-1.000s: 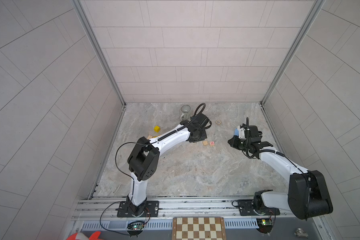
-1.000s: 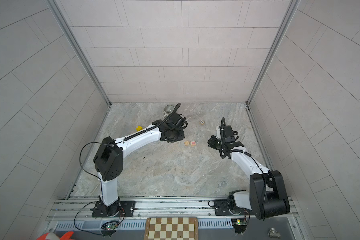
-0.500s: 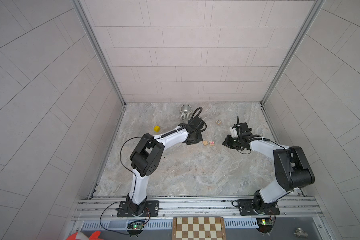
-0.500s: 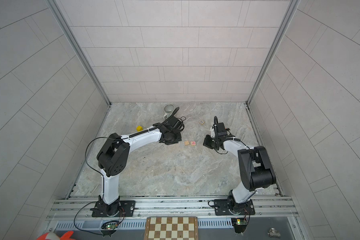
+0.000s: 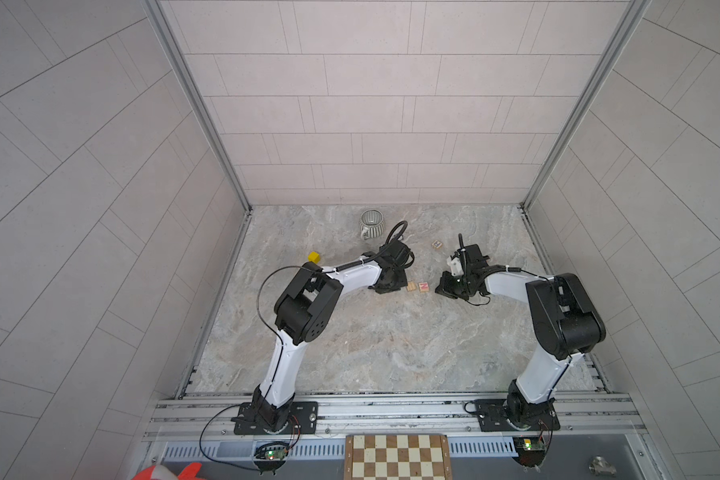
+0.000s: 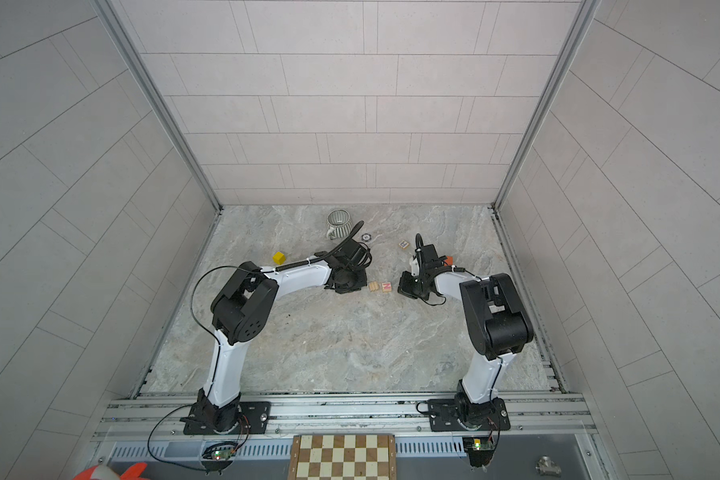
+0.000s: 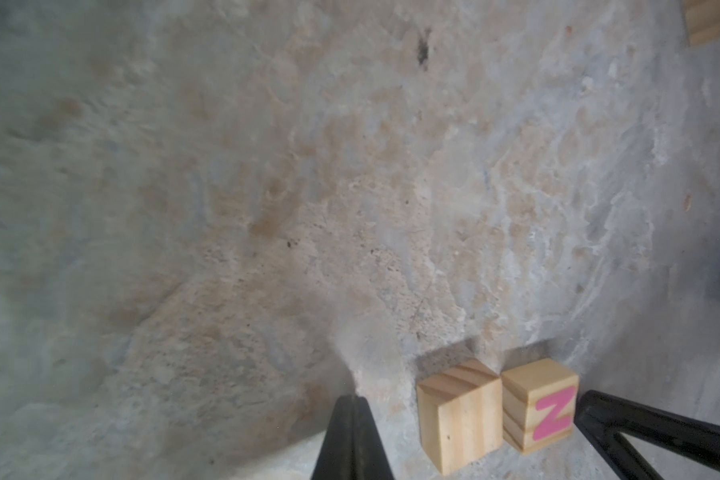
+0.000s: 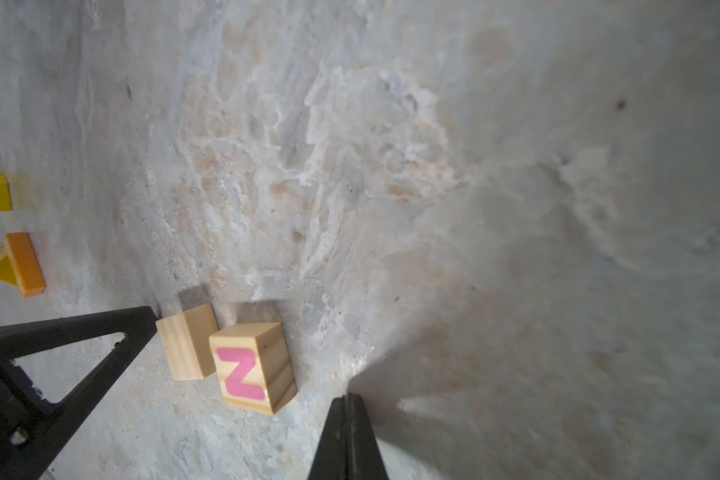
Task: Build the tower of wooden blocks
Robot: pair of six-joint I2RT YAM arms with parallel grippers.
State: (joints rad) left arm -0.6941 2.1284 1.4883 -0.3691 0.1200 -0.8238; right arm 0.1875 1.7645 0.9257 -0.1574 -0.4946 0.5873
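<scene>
Both arms have swung in low since a second ago, the right one most. My left claw (image 7: 352, 401) and right claw (image 8: 347, 399) are pinched together, empty, flanking the plain cube (image 7: 460, 415) and N cube (image 7: 541, 409), which touch side by side on the table (image 5: 391, 340), unstacked.

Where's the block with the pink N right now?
In a top view the pink N block lies on the marble table between the left gripper and right gripper, beside a plain wood block on its left.
</scene>
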